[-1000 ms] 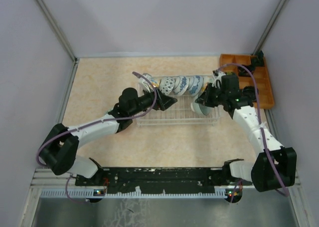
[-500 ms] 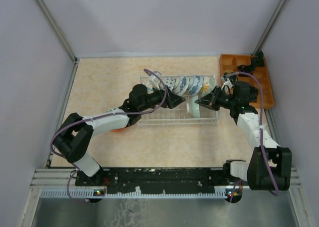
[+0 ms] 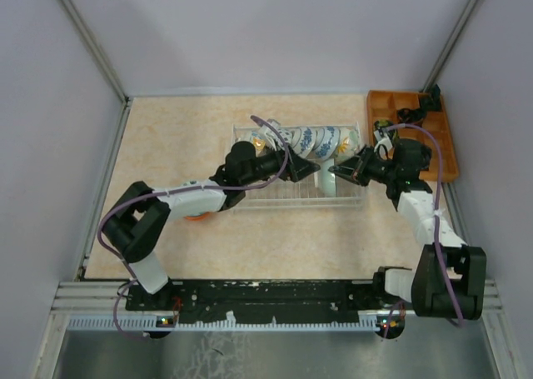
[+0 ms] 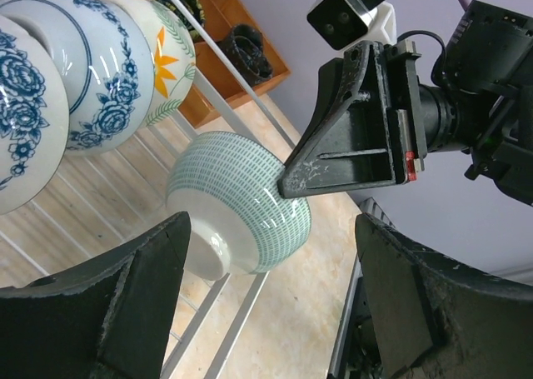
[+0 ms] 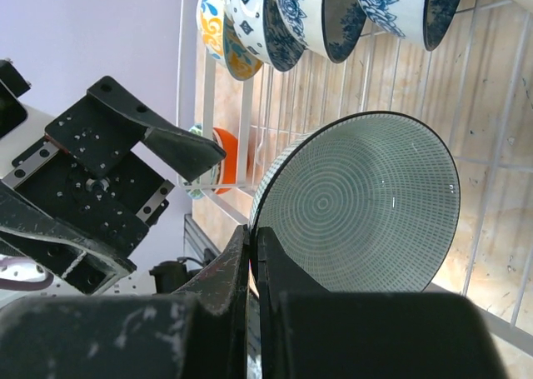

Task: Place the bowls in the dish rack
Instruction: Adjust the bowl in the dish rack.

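Observation:
The dish rack (image 3: pixel 283 202) holds a row of blue-and-white bowls (image 3: pixel 304 139) on edge along its far side. My right gripper (image 3: pixel 340 170) is shut on the rim of a green-patterned bowl (image 3: pixel 327 181), holding it tilted on edge over the rack's right end. In the right wrist view the gripper (image 5: pixel 252 233) pinches the bowl (image 5: pixel 366 204) at its lower left rim. My left gripper (image 3: pixel 312 169) is open and empty, just left of that bowl. In the left wrist view (image 4: pixel 266 312) the bowl (image 4: pixel 241 204) hangs beyond its spread fingers. An orange bowl (image 3: pixel 196 215) lies on the table under my left arm.
An orange wooden compartment tray (image 3: pixel 441 146) with black items (image 3: pixel 416 112) stands at the back right, just behind my right arm. The rack's wires (image 4: pixel 236 328) run under the held bowl. Grey walls close in the table on three sides.
My left arm has stretched to the right across the rack, its open gripper now close to the green-patterned bowl. My right gripper has stayed nearly in place, still holding the bowl.

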Robot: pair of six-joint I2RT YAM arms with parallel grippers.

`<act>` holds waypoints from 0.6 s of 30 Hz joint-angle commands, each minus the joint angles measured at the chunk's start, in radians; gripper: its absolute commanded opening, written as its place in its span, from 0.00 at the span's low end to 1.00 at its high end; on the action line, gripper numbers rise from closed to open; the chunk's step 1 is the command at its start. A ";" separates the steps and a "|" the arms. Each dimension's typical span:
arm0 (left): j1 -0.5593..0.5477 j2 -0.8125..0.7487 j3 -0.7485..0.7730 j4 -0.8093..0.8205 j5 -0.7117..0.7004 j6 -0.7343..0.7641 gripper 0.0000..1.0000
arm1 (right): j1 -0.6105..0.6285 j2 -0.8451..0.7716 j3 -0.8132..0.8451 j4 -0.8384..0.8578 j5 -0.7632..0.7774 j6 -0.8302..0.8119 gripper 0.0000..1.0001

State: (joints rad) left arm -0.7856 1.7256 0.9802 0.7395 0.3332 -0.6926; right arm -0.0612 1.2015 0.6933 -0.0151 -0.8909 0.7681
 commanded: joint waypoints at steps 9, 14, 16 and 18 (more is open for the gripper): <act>-0.004 -0.054 -0.017 0.020 -0.022 0.018 0.86 | 0.039 -0.076 0.073 -0.054 0.042 0.039 0.00; -0.004 -0.034 -0.018 0.034 -0.017 0.002 0.86 | 0.085 -0.089 0.087 -0.085 0.108 0.058 0.00; -0.003 -0.022 -0.017 0.044 -0.013 -0.005 0.86 | 0.095 -0.088 0.094 -0.101 0.133 0.060 0.00; -0.006 -0.014 -0.012 0.047 -0.009 -0.010 0.86 | 0.096 -0.082 0.097 -0.118 0.146 0.060 0.00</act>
State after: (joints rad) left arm -0.7856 1.7035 0.9581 0.7490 0.3176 -0.6926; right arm 0.0139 1.1545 0.7277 -0.1020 -0.7540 0.7937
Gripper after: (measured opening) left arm 0.857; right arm 0.017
